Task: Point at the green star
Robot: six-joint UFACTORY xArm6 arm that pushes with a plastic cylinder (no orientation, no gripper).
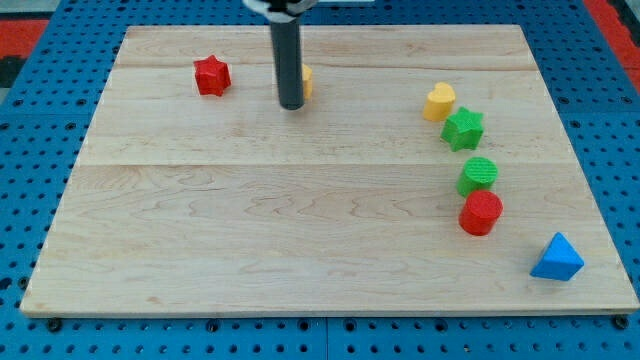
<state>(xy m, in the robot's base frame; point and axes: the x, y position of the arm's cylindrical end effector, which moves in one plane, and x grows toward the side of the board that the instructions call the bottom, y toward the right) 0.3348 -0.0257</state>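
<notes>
I see the pale wooden desk point(300, 220) lying on a blue perforated base point(30, 150); my dark straight rod point(289, 60) comes down from the view's top, and my tip point(291, 104) rests on the boards in the upper middle, left of centre. There is no gripper on this arm — nothing that opens or closes, and the rod holds nothing; it only touches the surface.

Just beside the rod, on the view's right, a small yellow block point(307, 80) peeks out; most of it is hidden behind the rod, so I cannot make out its shape. To the view's left of my tip sits the red star-shaped block point(211, 76), near but apart from it.

The green star-shaped block point(464, 129) — the task's thing — lies well apart from my tip, far over on the view's right; a yellow heart-shaped block point(438, 101) sits just above and to its left, seemingly touching it. Below the green star comes a green round ribbed block point(478, 175); right under that, touching it, a red rounded block point(481, 212); a blue triangular block point(557, 258) stands near the desk's lower right corner.
</notes>
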